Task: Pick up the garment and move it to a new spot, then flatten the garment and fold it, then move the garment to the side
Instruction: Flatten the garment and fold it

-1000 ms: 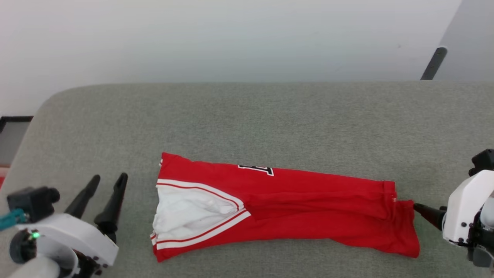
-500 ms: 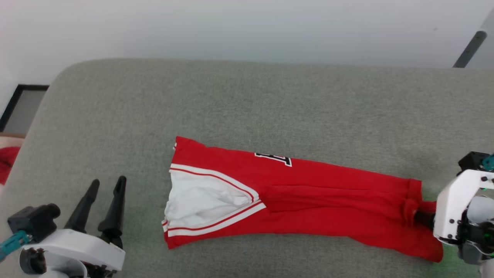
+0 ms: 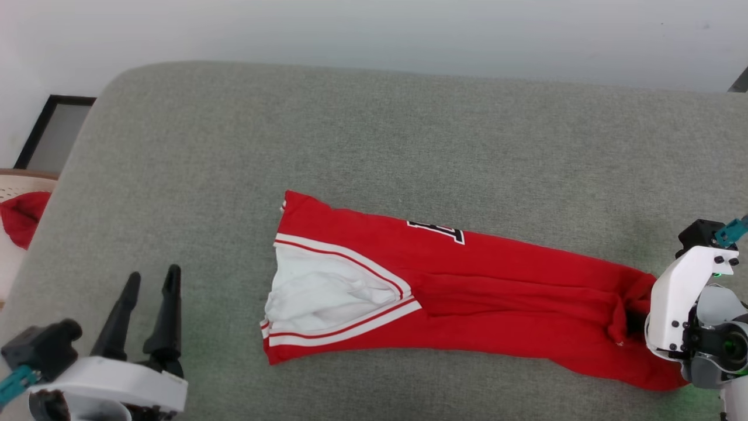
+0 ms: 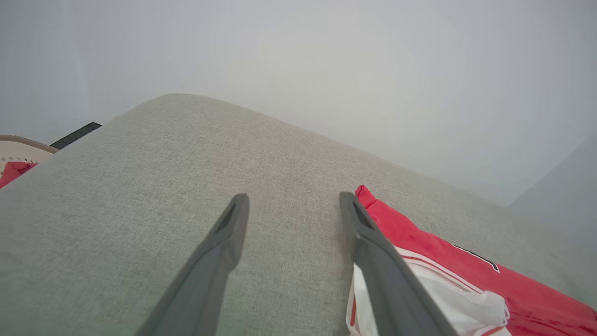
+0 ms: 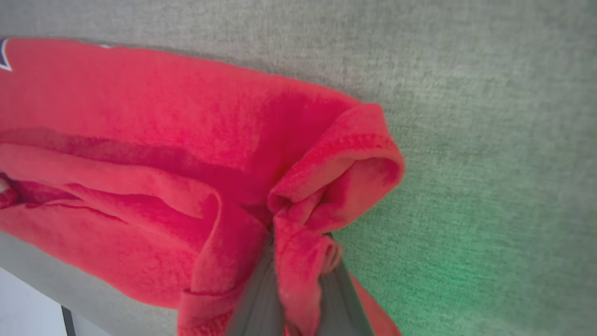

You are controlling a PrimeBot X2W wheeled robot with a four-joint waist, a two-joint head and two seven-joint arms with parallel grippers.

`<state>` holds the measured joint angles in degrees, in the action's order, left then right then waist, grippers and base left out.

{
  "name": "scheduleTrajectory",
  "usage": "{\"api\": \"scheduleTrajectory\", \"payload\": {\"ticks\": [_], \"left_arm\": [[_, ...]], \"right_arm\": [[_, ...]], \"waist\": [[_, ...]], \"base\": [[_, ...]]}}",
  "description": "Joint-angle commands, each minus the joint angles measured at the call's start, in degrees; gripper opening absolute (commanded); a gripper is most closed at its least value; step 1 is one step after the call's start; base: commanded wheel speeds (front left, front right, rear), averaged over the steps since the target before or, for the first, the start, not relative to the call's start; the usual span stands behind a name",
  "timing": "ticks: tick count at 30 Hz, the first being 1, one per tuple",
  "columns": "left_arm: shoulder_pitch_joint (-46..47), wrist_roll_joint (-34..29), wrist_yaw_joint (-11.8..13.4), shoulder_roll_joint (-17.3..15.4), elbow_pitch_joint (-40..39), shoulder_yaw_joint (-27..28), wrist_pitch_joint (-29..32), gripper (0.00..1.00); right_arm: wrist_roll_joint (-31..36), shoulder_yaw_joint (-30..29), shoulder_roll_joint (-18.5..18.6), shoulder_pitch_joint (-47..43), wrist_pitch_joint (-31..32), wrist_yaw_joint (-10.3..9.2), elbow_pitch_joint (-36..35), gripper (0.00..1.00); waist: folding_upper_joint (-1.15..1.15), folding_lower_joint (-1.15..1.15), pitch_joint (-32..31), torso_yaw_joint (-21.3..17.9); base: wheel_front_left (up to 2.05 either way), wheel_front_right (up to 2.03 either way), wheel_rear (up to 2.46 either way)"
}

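Head view: the folded red jersey (image 3: pixel 467 292) lies lower centre on grey upholstery (image 3: pixel 374 134). Its black lettering (image 3: pixel 436 231) is cut by the fold and unreadable.
Left wrist view: the left gripper (image 4: pixel 294 198) is spread wide and empty.
Right wrist view: the right gripper (image 5: pixel 298 235), fingertips buried in cloth, pinches the jersey's bunched hem.

The left gripper (image 3: pixel 153 272) sits at the lower left of the head view, its two long dark fingers pointing up and spread well apart with nothing between them, rising from the white left wrist housing (image 3: pixel 117 383); the left wrist view shows the same wide gap beside each finger (image 4: pixel 219 256). The right gripper (image 3: pixel 632 323) reaches in from the right edge, the white right wrist housing (image 3: pixel 678 304) tilted and the fingers pointing leftward. In the right wrist view its fingers (image 5: pixel 256 303) stand close together, pinched on a bunched fold of the garment (image 5: pixel 140 116)
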<state>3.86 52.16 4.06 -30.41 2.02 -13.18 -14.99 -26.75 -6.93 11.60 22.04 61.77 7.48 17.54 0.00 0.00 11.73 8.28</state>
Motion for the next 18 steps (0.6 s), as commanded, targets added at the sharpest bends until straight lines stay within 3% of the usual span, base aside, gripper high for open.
{"api": "scheduleTrajectory", "payload": {"ticks": [1,18], "left_arm": [[-0.87,-0.77,-0.49,0.54,0.1,0.58,-0.17,1.0],[-3.45,-2.81,-2.26,3.34,0.34,3.63,-0.17,1.0]], "right_arm": [[-0.28,0.59,-0.46,-0.56,0.2,0.03,1.44,0.0],[1.51,-4.3,10.26,3.71,-2.28,-0.01,4.28,0.0]], "waist": [[0.0,0.0,-0.05,0.07],[0.0,0.0,-1.59,-1.65]], "base": [[0.0,0.0,0.0],[0.0,0.0,0.0]]}}
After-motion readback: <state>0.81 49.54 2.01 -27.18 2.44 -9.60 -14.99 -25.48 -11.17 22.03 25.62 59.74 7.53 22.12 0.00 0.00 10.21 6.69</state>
